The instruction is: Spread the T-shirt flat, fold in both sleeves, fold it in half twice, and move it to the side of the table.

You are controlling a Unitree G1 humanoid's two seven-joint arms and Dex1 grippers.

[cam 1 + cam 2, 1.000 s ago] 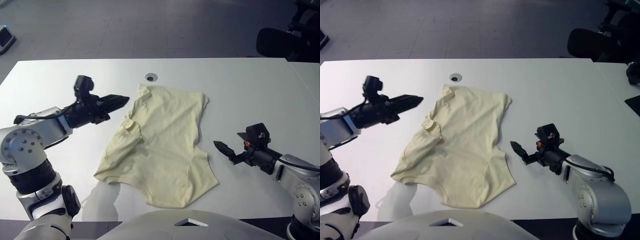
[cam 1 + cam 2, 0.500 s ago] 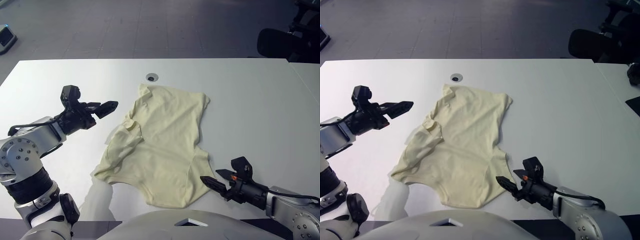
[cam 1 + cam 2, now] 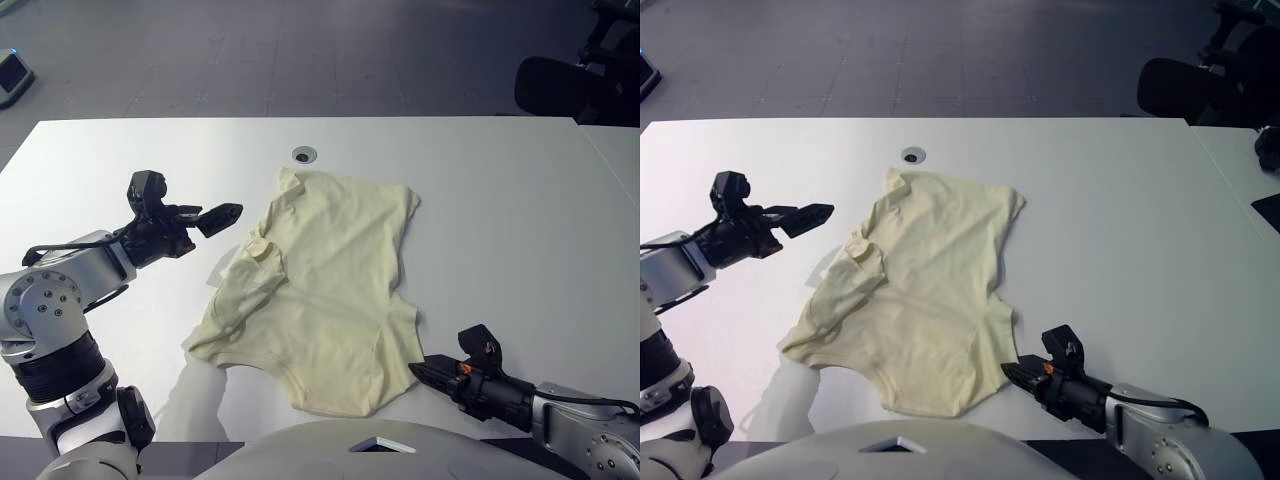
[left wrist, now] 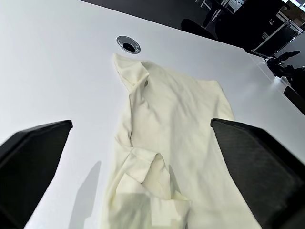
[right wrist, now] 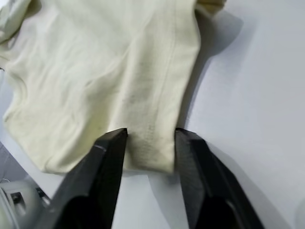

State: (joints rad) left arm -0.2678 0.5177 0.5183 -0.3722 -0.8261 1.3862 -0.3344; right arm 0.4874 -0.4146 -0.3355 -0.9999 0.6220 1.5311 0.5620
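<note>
Shirt point(image 3: 320, 290), pale yellow, lies crumpled at the middle of the white table point(image 3: 520, 200). Long axis runs from the far end, just beside the round grommet point(image 3: 303, 154), toward the near table edge, leaning slightly to the left as it comes nearer. The far end is narrower and the near end is broader. A bunched fold sits on the shirt's left side about halfway along.

Neck and hem ends cannot be told apart. The sleeves are not clearly made out among the folds.

Left gripper point(image 3: 232, 212) hangs above the table to the left of the shirt, clear of it. It points across toward the fold, with its fingers spread wide.

Right gripper point(image 5: 148, 139) is low at the shirt's near right corner. Its fingers are parted, one on either side of the corner's edge, with the cloth between them. Whether the pads touch the cloth cannot be determined.
</note>
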